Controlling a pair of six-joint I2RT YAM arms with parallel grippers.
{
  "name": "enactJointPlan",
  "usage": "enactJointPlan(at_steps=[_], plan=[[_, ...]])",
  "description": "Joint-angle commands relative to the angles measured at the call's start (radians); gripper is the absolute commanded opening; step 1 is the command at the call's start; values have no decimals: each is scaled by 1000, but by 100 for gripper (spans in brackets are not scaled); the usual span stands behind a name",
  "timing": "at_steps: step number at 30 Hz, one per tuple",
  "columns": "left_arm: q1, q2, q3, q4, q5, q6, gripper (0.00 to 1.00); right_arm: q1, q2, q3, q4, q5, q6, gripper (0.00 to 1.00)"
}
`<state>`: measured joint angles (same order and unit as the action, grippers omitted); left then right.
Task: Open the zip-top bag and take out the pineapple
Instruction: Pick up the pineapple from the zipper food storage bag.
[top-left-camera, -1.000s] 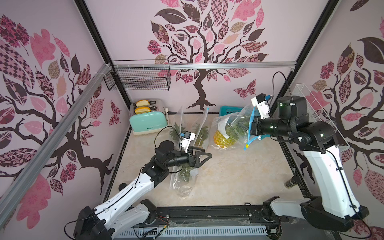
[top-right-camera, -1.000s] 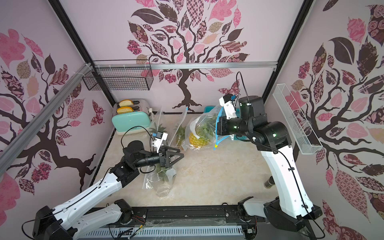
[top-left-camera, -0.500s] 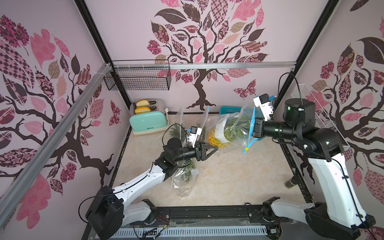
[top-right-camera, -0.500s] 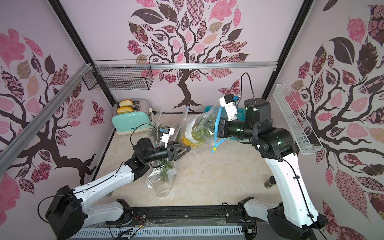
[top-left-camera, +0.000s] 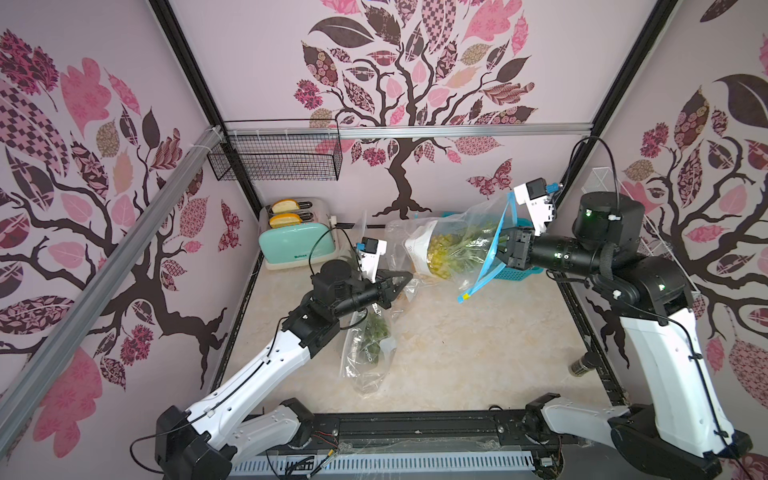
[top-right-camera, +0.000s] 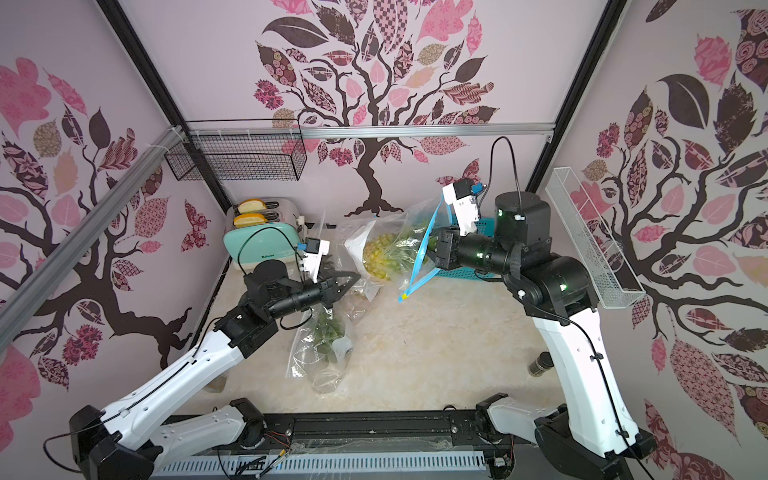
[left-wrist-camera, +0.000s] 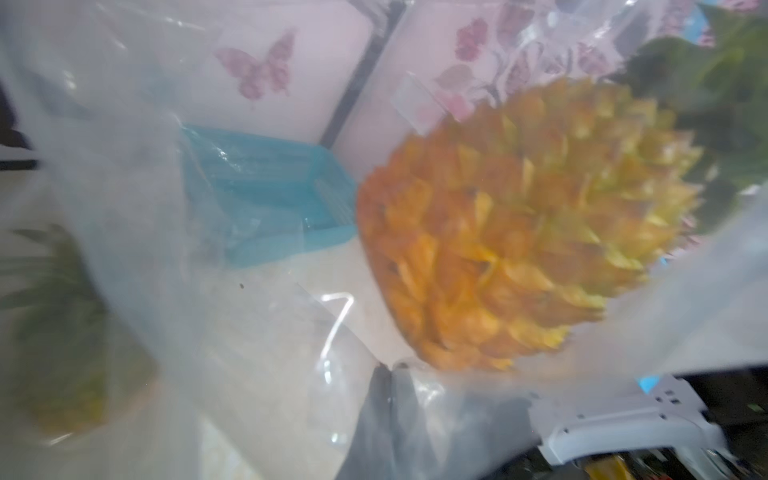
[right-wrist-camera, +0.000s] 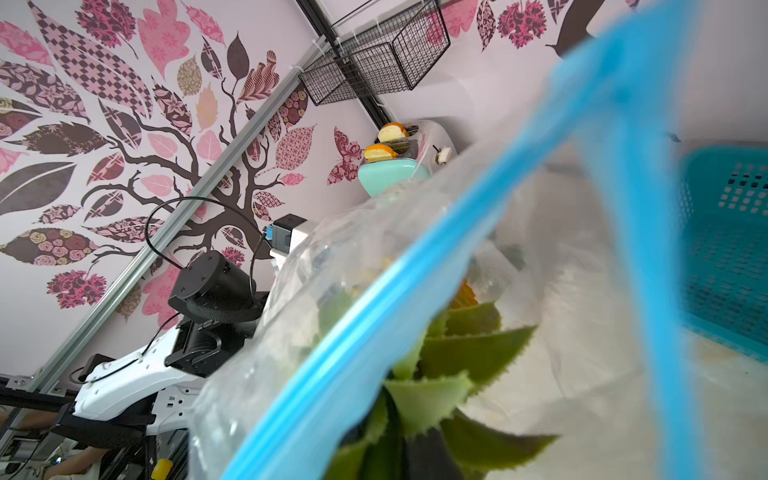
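We are looking at the pineapple (top-left-camera: 441, 254), yellow-orange scales and spiky green crown, hanging inside the clear zip-top bag (top-left-camera: 478, 216) above the table (top-left-camera: 457, 353); the right gripper (top-left-camera: 501, 245) is pinching the crown through the blue-zipped mouth, the left gripper (top-left-camera: 408, 274) is squeezing the bag's bottom film; the toaster (top-left-camera: 297, 247) lettering is blurring beyond reading

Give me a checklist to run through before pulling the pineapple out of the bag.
1. Mouth of the bag open: ok, its blue zip spreads around the right gripper.
2. Grip of the right gripper on the pineapple leaves: ok, the leaves run into its jaws.
3. Hold of the left gripper on the bag's bottom corner: ok, plastic drapes over its fingers.
4. Bag lifted off the table: ok.
5. Room to pull back above the basket: cannot tell.
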<state>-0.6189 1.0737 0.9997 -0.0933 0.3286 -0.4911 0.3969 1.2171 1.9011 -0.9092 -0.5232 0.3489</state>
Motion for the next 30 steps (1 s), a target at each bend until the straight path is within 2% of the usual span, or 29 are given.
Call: enactJointPlan(at_steps=[1,6,11,18,24,27,30], plan=[[55,-1,49,-286,-219,122,0,4,-31,78,48,-23,-10,0],[180,-15,74,-325,-251,94,0,4,-69,106,73,-28,3,0],[302,-13,73,-270,-236,57,0,5,-107,109,117,-70,35,0],[335,54,157,-256,-275,70,0,5,-143,86,167,-78,42,0],[344,127,222,-271,-314,83,0,4,-168,20,318,-104,90,0],[367,154,238,-197,-321,59,0,4,-140,11,359,-158,114,0],[416,176,239,-33,-280,-18,0,5,-119,-15,416,-246,151,0]])
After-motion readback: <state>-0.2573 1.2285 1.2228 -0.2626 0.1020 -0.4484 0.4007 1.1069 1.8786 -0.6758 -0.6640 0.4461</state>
